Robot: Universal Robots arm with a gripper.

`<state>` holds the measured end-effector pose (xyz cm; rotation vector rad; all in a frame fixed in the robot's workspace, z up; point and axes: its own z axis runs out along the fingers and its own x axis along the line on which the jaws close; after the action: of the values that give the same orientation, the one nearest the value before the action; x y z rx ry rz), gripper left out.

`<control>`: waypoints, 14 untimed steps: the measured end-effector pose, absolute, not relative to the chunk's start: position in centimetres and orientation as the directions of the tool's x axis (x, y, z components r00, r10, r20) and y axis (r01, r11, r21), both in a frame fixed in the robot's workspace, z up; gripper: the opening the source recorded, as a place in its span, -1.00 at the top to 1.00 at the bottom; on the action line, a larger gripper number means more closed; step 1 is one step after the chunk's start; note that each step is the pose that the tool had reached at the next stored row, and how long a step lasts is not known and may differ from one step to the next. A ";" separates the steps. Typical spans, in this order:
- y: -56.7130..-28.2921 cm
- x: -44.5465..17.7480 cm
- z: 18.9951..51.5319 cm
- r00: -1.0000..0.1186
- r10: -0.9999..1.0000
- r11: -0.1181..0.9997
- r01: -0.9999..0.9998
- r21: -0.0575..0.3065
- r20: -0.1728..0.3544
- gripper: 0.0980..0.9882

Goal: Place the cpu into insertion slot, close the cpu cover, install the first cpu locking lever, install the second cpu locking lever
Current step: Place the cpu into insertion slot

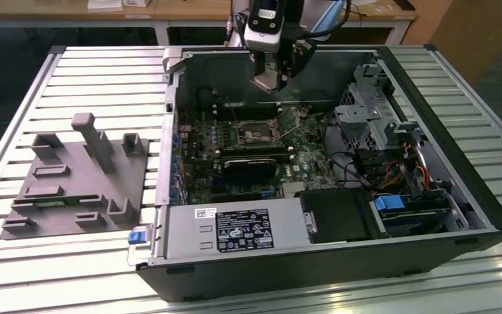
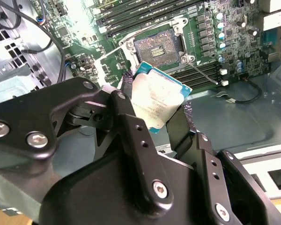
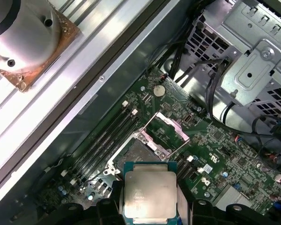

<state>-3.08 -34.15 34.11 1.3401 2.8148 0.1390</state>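
1. A slatted metal surface (image 1: 102, 65) carries an open computer case (image 1: 460, 196), with its motherboard facing up.
2. The pincer (image 1: 273, 82) hangs over the far part of the board, clamped on the cpu (image 2: 157, 101) by two opposite edges.
3. The insertion slot (image 3: 136, 154) lies bare below the cpu, apart from it. The cpu cover (image 3: 178, 129) is swung open beside it.
4. Seating well likely needs the chip squared to the socket, level, and lowered without force.

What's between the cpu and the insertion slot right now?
Nothing but air: in the second wrist view the tool holds the cpu clear of the open insertion slot.
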 end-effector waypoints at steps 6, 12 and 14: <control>-34.1 -3.2 34.0 -0.605 0.796 0.602 0.794 0.089 0.019 0.01; -34.1 -3.8 33.9 -0.603 0.798 0.599 0.796 0.089 0.019 0.01; -34.1 -3.9 33.9 -0.602 0.798 0.598 0.796 0.089 0.019 0.01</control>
<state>-3.87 -34.14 33.87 1.3915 2.7880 0.1382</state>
